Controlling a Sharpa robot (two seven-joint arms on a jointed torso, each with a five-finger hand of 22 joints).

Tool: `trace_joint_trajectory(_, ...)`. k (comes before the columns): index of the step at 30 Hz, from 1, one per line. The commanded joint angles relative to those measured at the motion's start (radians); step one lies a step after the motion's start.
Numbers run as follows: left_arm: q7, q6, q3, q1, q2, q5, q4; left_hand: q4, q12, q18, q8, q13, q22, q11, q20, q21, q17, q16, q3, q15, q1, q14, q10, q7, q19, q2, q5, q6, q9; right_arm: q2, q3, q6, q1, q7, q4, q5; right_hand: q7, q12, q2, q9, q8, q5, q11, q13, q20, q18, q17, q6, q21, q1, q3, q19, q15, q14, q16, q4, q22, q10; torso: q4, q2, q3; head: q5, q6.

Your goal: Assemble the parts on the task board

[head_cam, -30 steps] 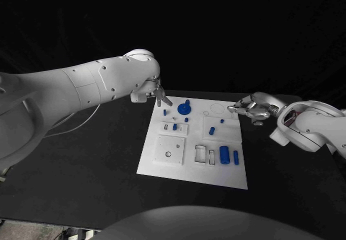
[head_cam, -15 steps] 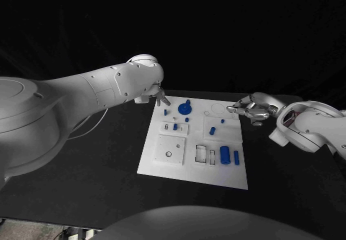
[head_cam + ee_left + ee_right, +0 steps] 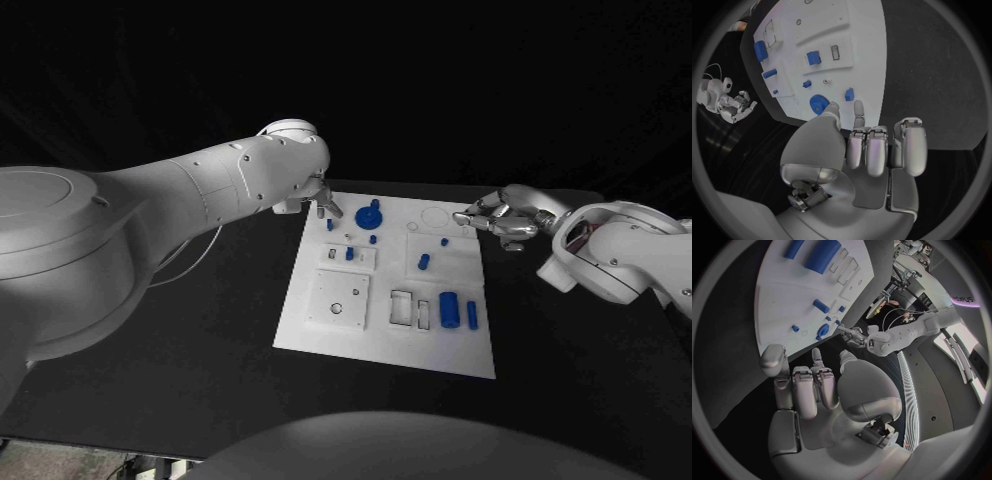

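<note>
Two robot hands hover at the far end of the white task board (image 3: pixel 387 300), both holding nothing.

Head view: the task board lies in the middle of the black table (image 3: pixel 173 340), with blue parts on it, among them a blue gear (image 3: pixel 369 214) near its far edge and a large blue block (image 3: pixel 450 306) nearer the robot. The left hand (image 3: pixel 320 200) hangs over the board's far left corner; the right hand (image 3: pixel 490 220) sits just off its far right edge. Left wrist view: the left hand (image 3: pixel 873 150) is empty, fingers loosely extended and a little apart, tips above the board edge just beside the gear (image 3: pixel 819 104). Right wrist view: the right hand (image 3: pixel 814 390) is likewise empty, fingers apart, near the board's (image 3: pixel 792 295) edge.
</note>
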Motion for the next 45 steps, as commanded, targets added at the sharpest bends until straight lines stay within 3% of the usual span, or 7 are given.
trace_joint_trajectory(1, 0.027, 0.003, 0.001, -0.006, 0.007, 0.012, -0.004, -0.001, -0.006, -0.006, -0.005, 0.263, 0.18, -0.002, 0.003, -0.005, 0.263, 0.002, 0.006, 0.0, 0.01, 0.103, 0.106, 0.006, 0.022, 0.002, 0.008, -0.002, -0.002, 0.001, 0.0, 0.013, -0.001, 0.006, 0.003, -0.001, -0.001, 0.004, 0.0, -0.002, -0.006, -0.003, 0.004, 0.263, 0.001, 0.012, 0.263, 0.0, -0.004, -0.01, -0.007, -0.004, 0.005, 0.106, 0.003, 0.0, 0.113, 0.108, 0.0003, 0.0, 0.0003, -0.003, 0.0)
trace_joint_trajectory(9, 0.029, 0.009, 0.001, -0.016, 0.011, 0.023, -0.007, -0.003, -0.006, -0.005, -0.013, 0.263, 0.177, 0.0, 0.004, -0.009, 0.263, 0.002, 0.009, 0.002, 0.017, 0.103, 0.106, 0.007, 0.019, 0.003, 0.018, -0.001, -0.006, -0.001, 0.0, 0.013, -0.001, 0.006, 0.004, -0.001, -0.001, 0.004, 0.0, -0.002, -0.006, -0.003, 0.004, 0.263, 0.001, 0.012, 0.263, 0.0, -0.004, -0.01, -0.007, -0.004, 0.005, 0.106, 0.003, 0.0, 0.113, 0.108, 0.0003, 0.0, -0.0001, -0.004, 0.0)
trace_joint_trajectory(23, 0.024, 0.022, 0.001, -0.021, 0.012, 0.027, -0.018, -0.009, -0.006, -0.003, -0.026, 0.263, 0.175, 0.001, 0.007, -0.015, 0.263, 0.002, 0.017, 0.003, 0.035, 0.103, 0.106, 0.008, 0.014, 0.008, 0.043, 0.005, -0.014, -0.002, 0.0, 0.014, -0.001, 0.006, 0.005, -0.001, -0.001, 0.004, 0.001, -0.002, -0.007, -0.003, 0.004, 0.263, 0.001, 0.012, 0.263, 0.0, -0.006, -0.01, -0.007, -0.005, 0.005, 0.106, 0.003, -0.001, 0.113, 0.108, 0.0005, -0.001, 0.0004, -0.004, 0.0)
trace_joint_trajectory(32, 0.022, 0.024, 0.001, -0.023, 0.015, 0.027, -0.021, -0.022, -0.006, -0.003, -0.039, 0.263, 0.176, -0.001, 0.007, -0.017, 0.263, 0.002, 0.031, 0.003, 0.061, 0.103, 0.106, 0.005, 0.013, 0.012, 0.089, 0.011, -0.02, -0.004, 0.0, 0.015, -0.001, 0.005, 0.006, -0.001, -0.001, 0.004, 0.001, -0.002, -0.007, -0.002, 0.004, 0.263, 0.001, 0.013, 0.263, 0.0, -0.007, -0.01, -0.007, -0.006, 0.005, 0.106, 0.003, -0.001, 0.113, 0.108, -0.0002, 0.0, 0.0005, -0.004, 0.0)
trace_joint_trajectory(39, 0.025, 0.026, 0.001, -0.028, 0.017, 0.027, -0.025, -0.043, -0.006, -0.002, -0.053, 0.263, 0.177, -0.005, 0.004, -0.02, 0.263, 0.002, 0.062, -0.001, 0.105, 0.103, 0.106, 0.001, 0.011, 0.018, 0.163, 0.015, -0.025, -0.005, 0.0, 0.017, -0.001, 0.005, 0.007, -0.001, -0.001, 0.004, 0.002, -0.002, -0.007, 0.001, 0.004, 0.263, 0.001, 0.013, 0.263, 0.0, -0.007, -0.009, -0.007, -0.006, 0.005, 0.106, 0.003, -0.002, 0.113, 0.108, 0.0001, 0.0, 0.0005, -0.005, 0.0)
trace_joint_trajectory(45, 0.031, 0.019, 0.001, -0.031, 0.02, 0.03, -0.03, -0.045, -0.006, -0.002, -0.055, 0.263, 0.177, -0.005, 0.004, -0.021, 0.263, 0.002, 0.068, -0.001, 0.111, 0.103, 0.106, 0.0, 0.011, 0.02, 0.17, 0.016, -0.026, -0.006, 0.0, 0.017, -0.001, 0.004, 0.008, -0.001, -0.001, 0.004, 0.004, -0.002, -0.008, 0.006, 0.004, 0.263, 0.001, 0.013, 0.263, 0.001, -0.009, -0.006, -0.006, -0.006, 0.005, 0.106, 0.003, -0.002, 0.113, 0.108, 0.0004, 0.0, 0.0006, -0.005, 0.0)
